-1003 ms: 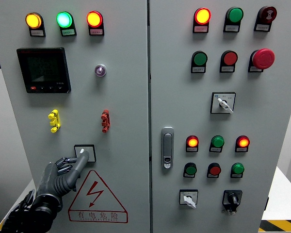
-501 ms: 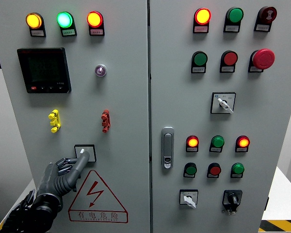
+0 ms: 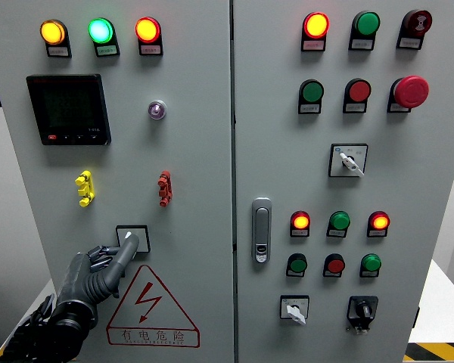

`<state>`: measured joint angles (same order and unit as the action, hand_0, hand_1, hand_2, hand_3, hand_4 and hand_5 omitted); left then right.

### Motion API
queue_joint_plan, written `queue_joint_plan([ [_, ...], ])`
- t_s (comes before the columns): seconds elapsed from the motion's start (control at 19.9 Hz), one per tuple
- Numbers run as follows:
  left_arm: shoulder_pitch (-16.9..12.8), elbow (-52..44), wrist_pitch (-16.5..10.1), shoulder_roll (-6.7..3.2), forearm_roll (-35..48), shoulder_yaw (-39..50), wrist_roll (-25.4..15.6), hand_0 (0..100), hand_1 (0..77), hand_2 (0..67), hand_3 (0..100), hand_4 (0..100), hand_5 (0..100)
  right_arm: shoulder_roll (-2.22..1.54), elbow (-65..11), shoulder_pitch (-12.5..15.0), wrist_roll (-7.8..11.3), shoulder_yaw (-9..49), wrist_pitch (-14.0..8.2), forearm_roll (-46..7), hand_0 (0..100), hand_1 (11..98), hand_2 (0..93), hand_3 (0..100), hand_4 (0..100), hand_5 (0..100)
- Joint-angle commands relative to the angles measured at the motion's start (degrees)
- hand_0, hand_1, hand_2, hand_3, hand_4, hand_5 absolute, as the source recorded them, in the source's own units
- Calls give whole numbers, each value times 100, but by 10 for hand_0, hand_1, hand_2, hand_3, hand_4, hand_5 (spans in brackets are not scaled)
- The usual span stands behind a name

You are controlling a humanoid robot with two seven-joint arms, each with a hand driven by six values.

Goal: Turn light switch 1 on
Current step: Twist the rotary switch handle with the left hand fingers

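The left hand (image 3: 98,274), one finger out and the rest curled, touches the selector switch (image 3: 132,238), with the red-triangle warning label (image 3: 151,308) just right of its knuckles.

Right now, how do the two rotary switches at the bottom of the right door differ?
The left rotary switch has a white handle on a white plate; the right rotary switch has a black knob on a black plate. The white handle points down-right; the black knob's position is unclear. Both sit in one row, untouched by any hand.
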<state>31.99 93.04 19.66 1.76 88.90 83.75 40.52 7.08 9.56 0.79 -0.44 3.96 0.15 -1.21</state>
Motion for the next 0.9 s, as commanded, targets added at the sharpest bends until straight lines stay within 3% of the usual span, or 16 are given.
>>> queue_joint_plan([
  [0.0,36,-5,-6,0,-4,1,0,199,479,521,916,1000,894,4,2,0,0,0,3,-2,0,196,0,195,192,106],
  [0.7,106,-93,-6,9,-4,-8,26,136,499,522,917,1000,895,4,-6,0,0,0,3,-2,0,195,0,195,192,106],
  [0.85,115,-93,-6,9,-4,-8,26,246,497,523,919,1000,895,4,2,0,0,0,3,-2,0,195,0,195,192,106],
])
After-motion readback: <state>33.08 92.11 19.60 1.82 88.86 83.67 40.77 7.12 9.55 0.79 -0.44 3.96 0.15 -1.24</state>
